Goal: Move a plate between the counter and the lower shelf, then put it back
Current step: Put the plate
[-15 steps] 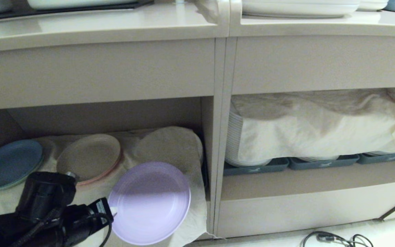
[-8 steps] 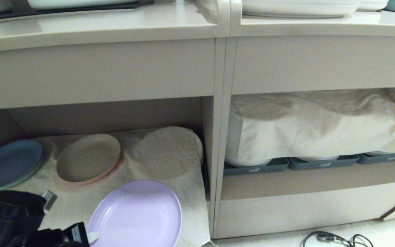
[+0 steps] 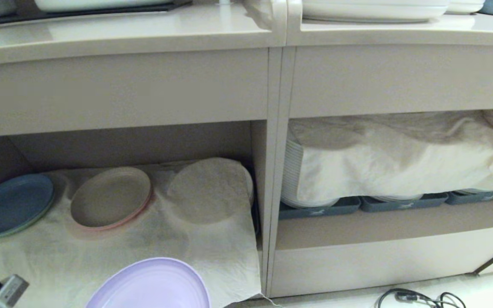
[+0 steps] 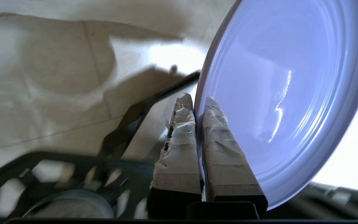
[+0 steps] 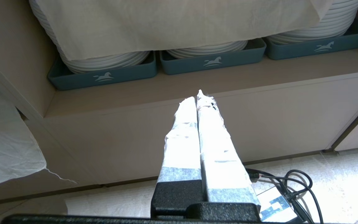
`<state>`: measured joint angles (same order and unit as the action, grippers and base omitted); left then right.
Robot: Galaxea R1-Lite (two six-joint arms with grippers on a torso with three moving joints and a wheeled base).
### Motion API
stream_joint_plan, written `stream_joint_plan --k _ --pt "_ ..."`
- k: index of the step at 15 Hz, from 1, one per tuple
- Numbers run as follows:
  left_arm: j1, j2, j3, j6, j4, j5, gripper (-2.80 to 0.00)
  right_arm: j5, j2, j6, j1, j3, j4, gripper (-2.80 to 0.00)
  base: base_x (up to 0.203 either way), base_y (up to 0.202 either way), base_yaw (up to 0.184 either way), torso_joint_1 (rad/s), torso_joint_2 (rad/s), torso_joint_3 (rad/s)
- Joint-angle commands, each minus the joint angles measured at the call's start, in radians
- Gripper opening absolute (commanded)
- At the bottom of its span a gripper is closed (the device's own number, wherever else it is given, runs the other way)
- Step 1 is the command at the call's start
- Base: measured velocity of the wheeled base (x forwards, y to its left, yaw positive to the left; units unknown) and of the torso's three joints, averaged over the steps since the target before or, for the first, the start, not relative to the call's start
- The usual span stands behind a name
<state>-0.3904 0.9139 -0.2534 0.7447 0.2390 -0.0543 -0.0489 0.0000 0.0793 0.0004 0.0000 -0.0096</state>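
The lilac plate [image 3: 152, 284] hangs at the bottom edge of the head view, in front of the cloth-draped lower shelf [image 3: 114, 252] and clear of it. In the left wrist view my left gripper [image 4: 196, 99] is shut on the rim of the plate [image 4: 284, 93], one taped finger on each side. Only a small metal piece of my left wrist [image 3: 9, 291] shows in the head view's bottom-left corner. The counter [image 3: 122, 34] runs across the top. My right gripper [image 5: 199, 95] is shut and empty, held low before the right cabinet's base.
On the shelf cloth lie a blue plate [image 3: 11, 205], a pink-rimmed beige plate [image 3: 109, 196] and a cloth-covered mound [image 3: 208, 188]. The right compartment holds grey-blue trays [image 3: 315, 209] of white plates under a cloth [image 3: 400, 158]. A cable [image 3: 417, 297] lies on the floor.
My left gripper has drawn the plate out of the shelf toward the camera. The arm has moved almost wholly out of the head view. The right arm is still.
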Motion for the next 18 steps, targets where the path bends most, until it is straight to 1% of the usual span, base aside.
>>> stream_joint_plan --k 1,3,5,8,10,16,18 --pt "-0.002 -0.132 0.000 -0.015 0.092 0.000 -2.80 0.000 0.000 0.000 0.000 0.000 -0.001 -2.80 0.000 0.000 0.000 0.000 0.00 0.000" --pt "-0.002 -0.192 -0.002 -0.056 0.171 0.013 -2.80 0.000 0.000 0.000 0.001 0.000 0.000 -2.80 0.000 0.000 0.000 0.000 0.00 0.000" --pt "-0.002 -0.204 -0.006 -0.099 0.190 0.016 -2.80 0.000 0.000 0.000 0.001 0.000 0.000 -2.80 0.000 0.000 0.000 0.000 0.00 0.000" --pt "-0.002 -0.192 -0.014 -0.107 0.186 0.025 -2.80 0.000 0.000 0.000 0.001 0.000 -0.001 -2.80 0.000 0.000 0.000 0.000 0.00 0.000" --pt "-0.002 -0.181 -0.018 -0.107 0.182 0.054 -2.80 0.000 0.000 0.000 0.001 0.000 0.000 -2.80 0.000 0.000 0.000 0.000 0.00 0.000" --pt "-0.002 -0.042 -0.040 -0.106 0.053 0.067 -2.80 0.000 0.001 0.000 0.000 0.000 -0.001 -2.80 0.000 0.000 0.000 0.000 0.00 0.000" --pt "-0.002 0.001 -0.062 -0.113 0.041 0.068 -2.80 0.000 0.000 0.000 0.001 0.000 0.000 -2.80 0.000 0.000 0.000 0.000 0.00 0.000"
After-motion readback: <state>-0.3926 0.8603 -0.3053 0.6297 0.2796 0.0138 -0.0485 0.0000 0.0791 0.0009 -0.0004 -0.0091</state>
